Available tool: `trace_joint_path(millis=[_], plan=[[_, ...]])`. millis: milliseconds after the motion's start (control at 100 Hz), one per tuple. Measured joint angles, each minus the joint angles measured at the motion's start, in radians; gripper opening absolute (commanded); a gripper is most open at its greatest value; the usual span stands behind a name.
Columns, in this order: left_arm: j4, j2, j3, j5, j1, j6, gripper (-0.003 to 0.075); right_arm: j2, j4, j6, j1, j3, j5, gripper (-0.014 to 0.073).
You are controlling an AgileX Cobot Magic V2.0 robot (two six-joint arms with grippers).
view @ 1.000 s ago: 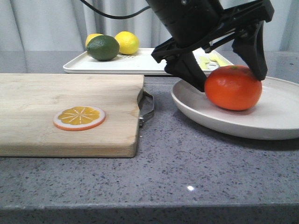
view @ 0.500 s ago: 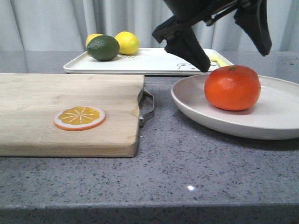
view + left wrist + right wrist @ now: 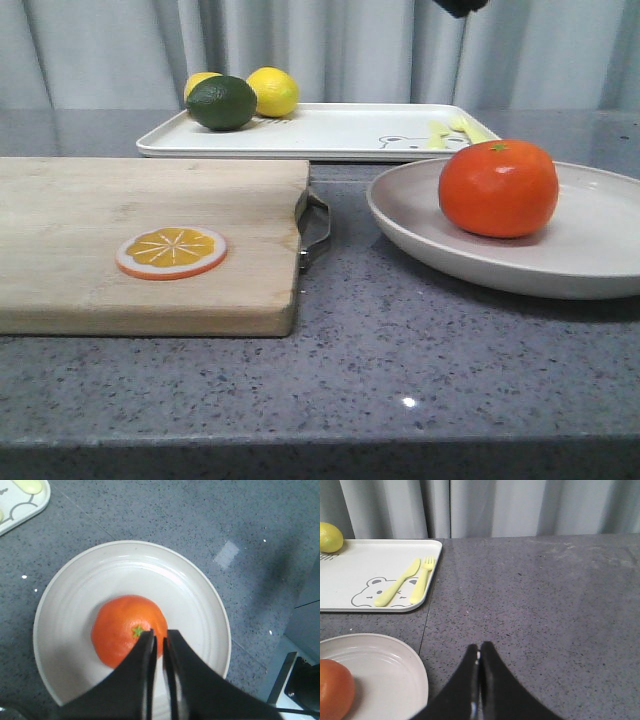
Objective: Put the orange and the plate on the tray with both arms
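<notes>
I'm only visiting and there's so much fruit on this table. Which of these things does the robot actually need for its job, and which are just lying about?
Part of the job:
- orange, sitting on the plate
- plate, on the table
- tray, behind the plate

Just lying about:
- wooden cutting board
- orange slice on the board
- two lemons and a lime on the tray's far corner

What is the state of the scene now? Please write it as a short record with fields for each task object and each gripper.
orange: round bright orange fruit, resting on the plate, not gripped
plate: wide off-white round plate, on the grey table, beside the tray, not on it
tray: flat white rectangular tray, holds two lemons and a lime at one end
left gripper: above the orange, fingers nearly together, holding nothing
right gripper: shut, empty, over bare table beside the plate
task progress: orange and plate not yet on tray
</notes>
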Motion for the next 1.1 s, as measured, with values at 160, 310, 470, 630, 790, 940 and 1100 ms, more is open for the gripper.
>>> trace_joint_path(millis=[160, 310, 470, 630, 790, 940, 1100], plan=[[0.012, -0.152, 0.194, -0.097, 0.0, 0.008, -0.002, 0.0, 0.0, 0.0, 0.0, -0.019, 0.071, -0.0057], [0.016, -0.337, 0.389, -0.22, 0.0, 0.009, -0.002, 0.0, 0.0, 0.0, 0.0, -0.046, 0.145, -0.0057], [0.028, -0.522, 0.555, -0.301, 0.0, 0.009, -0.002, 0.034, 0.0, -0.012, 0.0, -0.098, 0.23, -0.0055], [0.044, -0.683, 0.682, -0.361, 0.002, 0.009, -0.002, 0.106, 0.0, -0.048, 0.0, -0.16, 0.308, 0.001], [0.077, -0.832, 0.795, -0.397, 0.002, 0.009, -0.002, 0.185, 0.0, -0.056, 0.0, -0.226, 0.365, 0.0165], [0.088, -0.959, 0.895, -0.431, 0.002, 0.009, -0.002, 0.255, 0.0, -0.058, 0.005, -0.281, 0.409, 0.0247], [0.09, -1.078, 0.994, -0.466, 0.002, 0.009, -0.002, 0.335, 0.0, -0.057, 0.05, -0.335, 0.469, 0.0286]])
